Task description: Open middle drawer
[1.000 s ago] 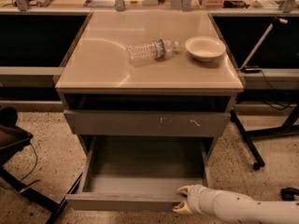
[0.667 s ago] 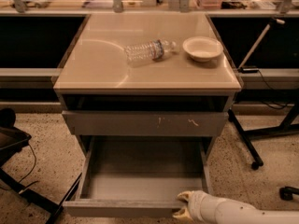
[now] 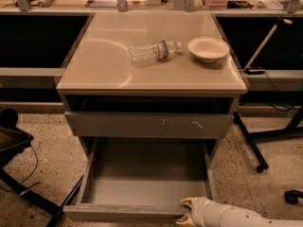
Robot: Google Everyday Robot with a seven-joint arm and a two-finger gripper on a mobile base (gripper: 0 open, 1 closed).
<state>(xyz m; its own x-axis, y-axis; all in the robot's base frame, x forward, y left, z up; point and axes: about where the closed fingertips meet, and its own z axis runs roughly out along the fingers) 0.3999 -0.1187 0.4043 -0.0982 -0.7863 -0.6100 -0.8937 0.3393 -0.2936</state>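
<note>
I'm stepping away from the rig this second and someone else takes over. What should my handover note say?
Gripper: low in the view, at the right end of the middle drawer's front edge.
Middle drawer: pulled well out below the scratched front, which is closed; grey interior showing.
Done: the drawer looks open.
Left: probably only backing the arm away from the front edge.
Not part of the job: bottle lying on its side and bowl, both on the cabinet top.
</note>
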